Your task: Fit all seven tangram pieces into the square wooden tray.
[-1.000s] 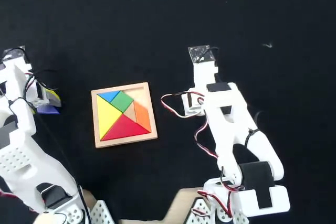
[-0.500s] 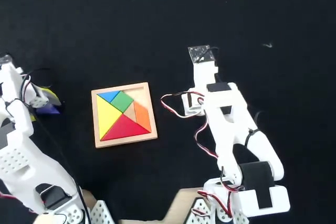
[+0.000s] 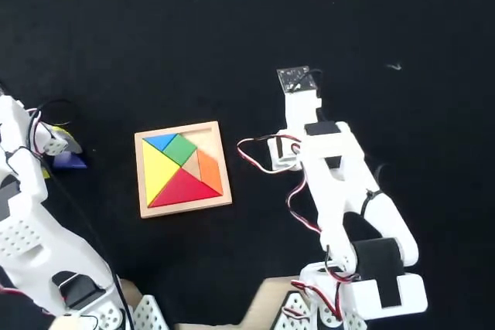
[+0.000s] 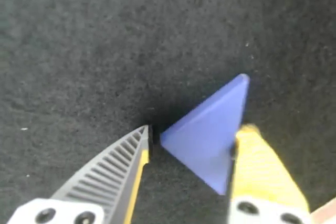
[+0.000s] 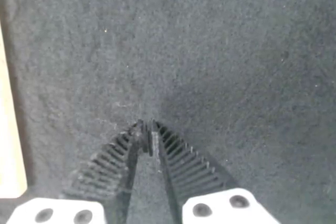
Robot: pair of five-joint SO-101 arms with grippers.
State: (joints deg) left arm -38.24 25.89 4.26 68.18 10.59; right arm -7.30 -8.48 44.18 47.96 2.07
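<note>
The square wooden tray (image 3: 186, 207) lies left of centre in the high view and holds blue, green, yellow, red and orange pieces, with a small bare wooden gap in the middle. A blue-purple triangle (image 3: 69, 161) lies on the black cloth to the tray's left. My left gripper (image 3: 62, 148) is down over that blue-purple triangle (image 4: 207, 137), open; the left gripper (image 4: 191, 135) has its yellow finger (image 4: 257, 166) against one side and the grey fingertip (image 4: 142, 137) just off the opposite corner. My right gripper (image 3: 298, 79) rests shut on the cloth to the tray's right; the right gripper (image 5: 146, 129) holds nothing.
Black cloth covers the table. A pale wooden edge (image 5: 10, 129) shows beside the right gripper in the right wrist view. The white arm bases stand at the near edge, with a light board (image 3: 267, 299) between them.
The left arm has shifted leftward in the high view, its gripper staying by the blue-purple triangle, which barely moved. The right arm has kept still.
</note>
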